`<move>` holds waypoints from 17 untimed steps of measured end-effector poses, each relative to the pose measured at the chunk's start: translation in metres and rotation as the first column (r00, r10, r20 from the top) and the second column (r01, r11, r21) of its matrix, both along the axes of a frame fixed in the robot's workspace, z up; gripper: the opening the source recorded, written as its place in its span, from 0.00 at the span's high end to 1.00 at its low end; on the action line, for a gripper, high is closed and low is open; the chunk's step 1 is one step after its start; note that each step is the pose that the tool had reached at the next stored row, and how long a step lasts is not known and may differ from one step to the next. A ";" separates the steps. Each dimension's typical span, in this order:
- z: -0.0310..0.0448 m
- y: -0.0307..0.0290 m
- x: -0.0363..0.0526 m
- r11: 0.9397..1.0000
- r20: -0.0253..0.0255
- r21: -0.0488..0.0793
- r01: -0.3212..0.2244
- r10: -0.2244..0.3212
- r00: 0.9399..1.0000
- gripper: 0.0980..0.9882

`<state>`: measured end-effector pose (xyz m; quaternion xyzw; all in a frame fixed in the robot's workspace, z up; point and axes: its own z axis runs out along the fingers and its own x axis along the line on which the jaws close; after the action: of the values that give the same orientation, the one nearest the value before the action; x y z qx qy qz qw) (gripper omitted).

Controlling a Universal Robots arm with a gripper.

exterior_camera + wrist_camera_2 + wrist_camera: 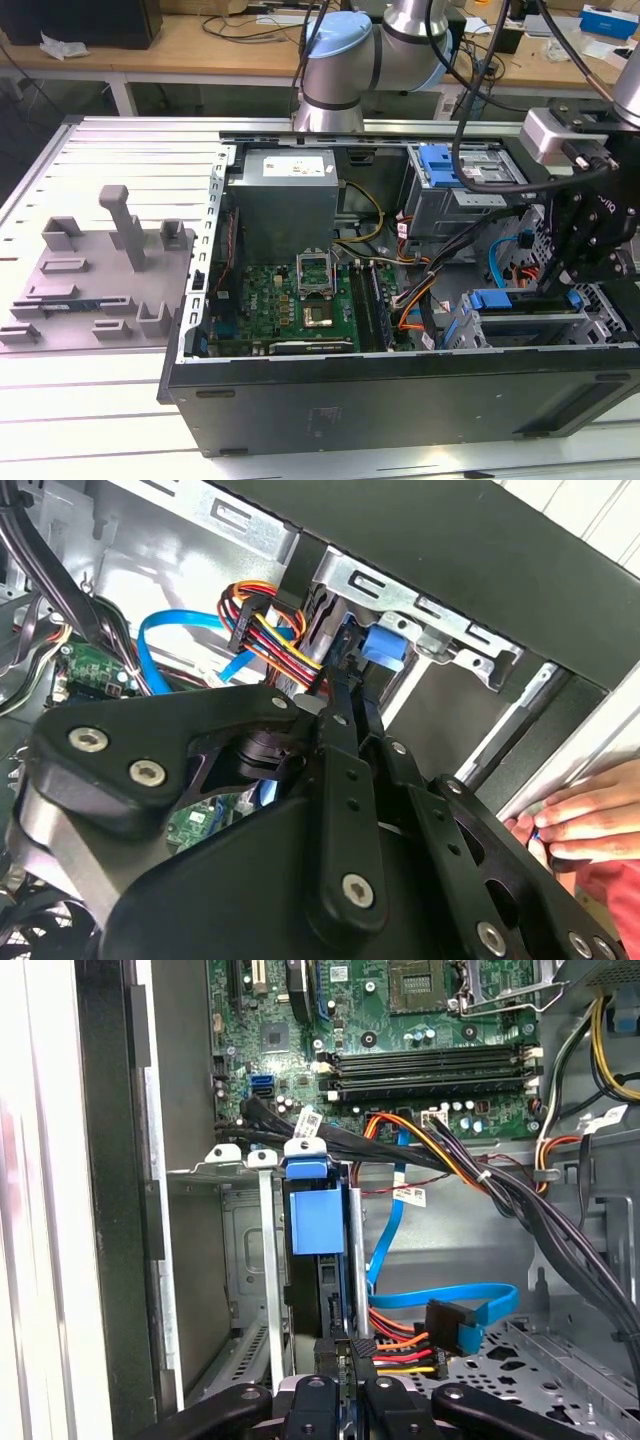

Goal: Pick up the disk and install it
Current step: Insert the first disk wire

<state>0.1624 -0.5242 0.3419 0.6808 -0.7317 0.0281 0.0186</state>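
The gripper (553, 283) reaches into the open computer case (400, 385) at the exterior view's right, over the drive cage (520, 325) near the front wall. Its fingers (340, 1380) are closed narrowly on the rear edge of the disk (318, 1215), which stands on edge in the cage slot with its blue carrier tab facing the motherboard (400, 1020). In the second wrist view, the blue tab (385, 645) sits beside the cage rail. A blue data cable (440, 1300) and a power connector (450, 1325) lie just beside the disk. A hand (585, 820) rests outside the case.
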 end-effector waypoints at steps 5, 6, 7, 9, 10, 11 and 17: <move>-0.0016 0.0000 0.0001 1.000 0.000 0.001 0.000 0.000 1.000 0.93; -0.0017 0.0000 0.0001 1.000 0.000 0.000 0.000 0.000 1.000 0.93; -0.0018 0.0000 0.0001 1.000 0.000 0.000 0.000 0.000 1.000 0.93; -0.0025 0.0000 0.0001 1.000 0.000 0.000 0.000 0.000 1.000 0.93; -0.0031 0.0000 0.0001 1.000 0.000 0.000 0.000 0.000 1.000 0.93; -0.0036 -0.0001 0.0001 1.000 0.000 0.000 0.000 0.000 1.000 0.93; 0.0032 -0.0008 0.0000 1.000 0.000 0.000 0.000 0.000 1.000 0.78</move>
<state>0.1624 -0.5250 0.3451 0.6808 -0.7317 0.0279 0.0186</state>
